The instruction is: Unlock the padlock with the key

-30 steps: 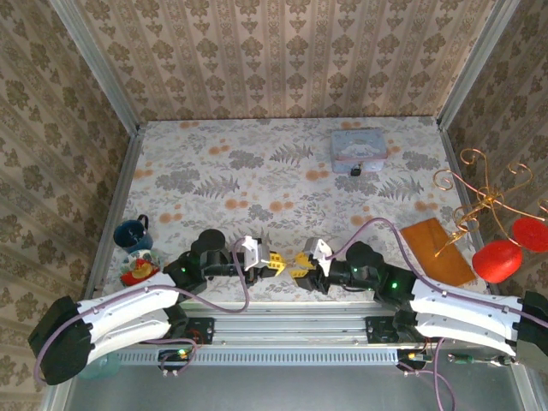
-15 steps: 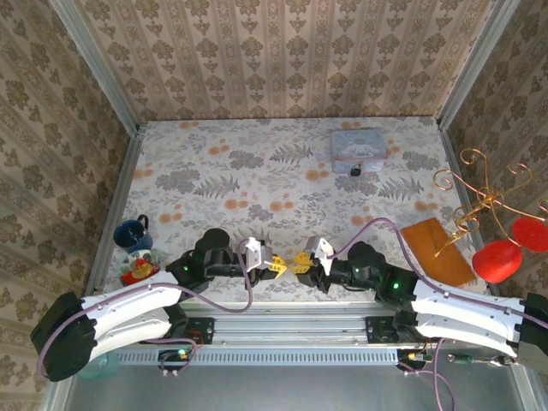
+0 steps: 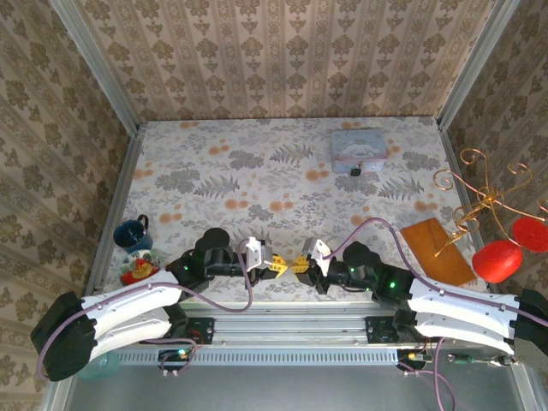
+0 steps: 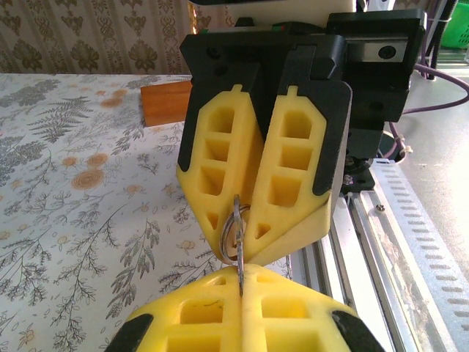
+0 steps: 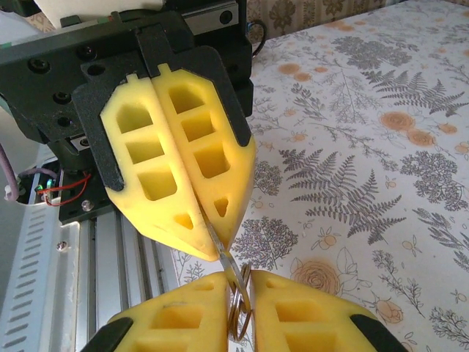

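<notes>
— Where is the key (image 4: 237, 242) held?
— It is pinched by its blade in the shut left gripper (image 4: 240, 282), over the near edge of the table (image 3: 214, 154). Its ring is flanked by the right gripper (image 5: 238, 295), jaws narrowly apart; whether it is bitten cannot be told.
— And the handover?
— The ring should be clamped squarely before the blade is released. The padlock (image 3: 355, 170) is found well apart, just beside the pale blue tin (image 3: 358, 144)
</notes>
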Controlling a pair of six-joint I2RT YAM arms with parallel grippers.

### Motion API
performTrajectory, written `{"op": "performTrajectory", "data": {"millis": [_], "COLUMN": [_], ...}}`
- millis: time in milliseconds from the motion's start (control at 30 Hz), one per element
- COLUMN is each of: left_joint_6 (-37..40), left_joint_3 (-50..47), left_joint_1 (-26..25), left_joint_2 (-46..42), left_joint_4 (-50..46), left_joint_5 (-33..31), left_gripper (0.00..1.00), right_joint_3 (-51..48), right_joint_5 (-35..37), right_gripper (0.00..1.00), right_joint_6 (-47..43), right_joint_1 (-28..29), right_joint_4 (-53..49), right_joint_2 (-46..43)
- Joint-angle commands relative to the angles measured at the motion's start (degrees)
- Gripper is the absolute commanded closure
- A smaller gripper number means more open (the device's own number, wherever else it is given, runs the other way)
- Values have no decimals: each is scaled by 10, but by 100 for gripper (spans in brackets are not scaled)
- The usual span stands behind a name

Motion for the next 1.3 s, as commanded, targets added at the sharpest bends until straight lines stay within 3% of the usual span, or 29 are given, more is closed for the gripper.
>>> {"op": "performTrajectory", "data": {"millis": [0, 167, 800, 1100, 1267], "left_joint_6": [17, 19, 27, 26, 27], "left_joint_3": [18, 19, 28, 29, 28], "left_joint_1": [-5, -5, -4, -5, -6], "left_joint_2": [-2, -1, 12, 11, 9], "left_joint_4": [-8, -12, -26, -26, -26], "left_joint_5": [20, 20, 31, 34, 35], "left_gripper": [100, 100, 100, 100, 100], "right_joint_3": [13, 7, -11, -13, -12], "right_joint_5": [8, 17, 13, 13, 11], "right_gripper": [82, 78, 85, 77, 79], "right_joint_6": [-11, -13, -2, 3, 2], "right_joint_1": [-3, -3, -3, -3, -3], "right_joint_4": [-1, -10, -8, 6, 7], "right_joint_2": [-5, -19, -40, -28, -26]}}
